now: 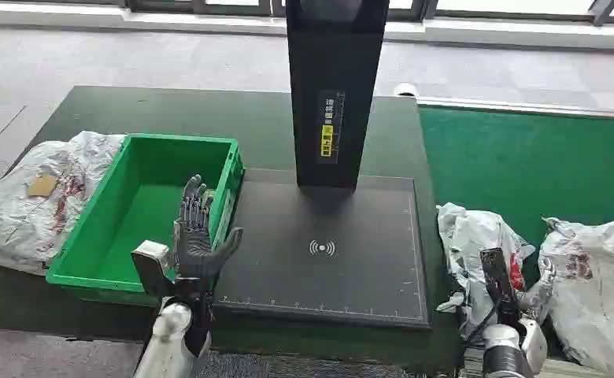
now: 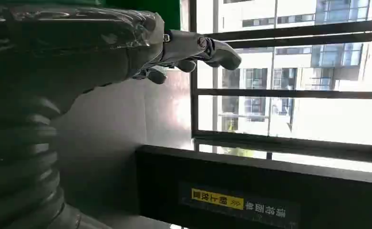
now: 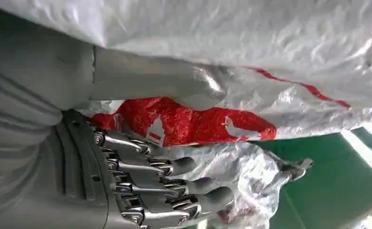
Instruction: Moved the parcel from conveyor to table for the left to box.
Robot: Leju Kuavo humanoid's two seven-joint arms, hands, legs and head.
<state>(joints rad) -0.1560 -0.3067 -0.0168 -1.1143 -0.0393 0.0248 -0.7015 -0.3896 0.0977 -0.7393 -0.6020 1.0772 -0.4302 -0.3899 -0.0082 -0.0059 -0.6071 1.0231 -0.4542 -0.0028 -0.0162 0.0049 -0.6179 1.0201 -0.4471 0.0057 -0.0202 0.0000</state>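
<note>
On the green conveyor point(image 1: 524, 165), the nearer parcel point(image 1: 469, 236) lies just left of the right hand point(image 1: 534, 295), long axis running away from the robot. Fingers point(image 3: 174, 167) are spread against its wrinkled film, gripping nothing yet. The left hand point(image 1: 197, 236) hovers open beside the green box point(image 1: 142, 206).

The parcel point(image 3: 251, 71) against the right hand point(image 3: 141, 186) is thin white plastic film, crinkled and faintly glossy, with red print. That hand's fingers point(image 3: 174, 167) are bare metal links (shiny at the joints) with smooth grey tips. Just beyond the left hand point(image 1: 195, 236), whose fingers look dark and matt, the green bin point(image 1: 142, 206) is hard smooth plastic. Beside that hand lies a matt black mat point(image 1: 327, 252); the conveyor point(image 1: 524, 157) under the parcels looks like matt green cloth.
</note>
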